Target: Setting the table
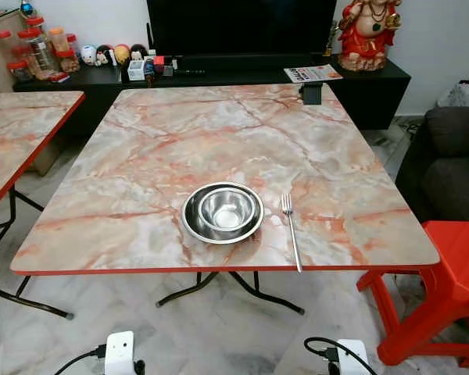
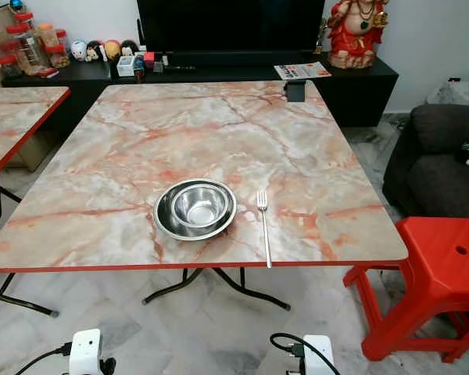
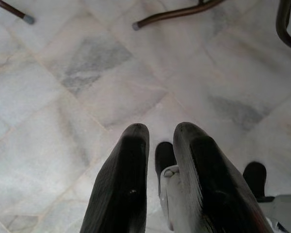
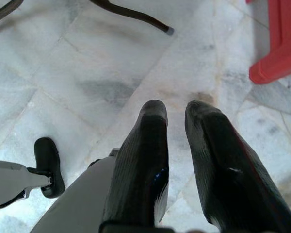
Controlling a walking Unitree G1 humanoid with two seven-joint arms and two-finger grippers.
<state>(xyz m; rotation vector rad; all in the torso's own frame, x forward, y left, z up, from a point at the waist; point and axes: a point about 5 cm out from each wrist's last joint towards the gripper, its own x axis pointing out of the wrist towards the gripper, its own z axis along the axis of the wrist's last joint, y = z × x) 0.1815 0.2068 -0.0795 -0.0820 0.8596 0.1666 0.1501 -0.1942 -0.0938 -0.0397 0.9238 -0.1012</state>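
Observation:
A steel bowl (image 1: 227,209) sits inside a shallow steel plate (image 1: 194,227) near the front edge of the marble-patterned table (image 1: 180,133). A fork (image 1: 291,231) lies just right of the plate, tines pointing away from me and handle reaching the table edge. Both arms hang low in front of the table, over the tiled floor. My left gripper (image 3: 161,133) has a narrow gap between its fingers and holds nothing. My right gripper (image 4: 176,111) is likewise slightly open and empty.
A red plastic stool (image 1: 453,289) stands at the table's front right corner, with a dark sofa (image 1: 453,152) behind it. A second marble table (image 1: 16,133) is at the left. A small dark box (image 1: 312,93) sits on the far table edge. Folding legs (image 1: 219,285) splay under the table.

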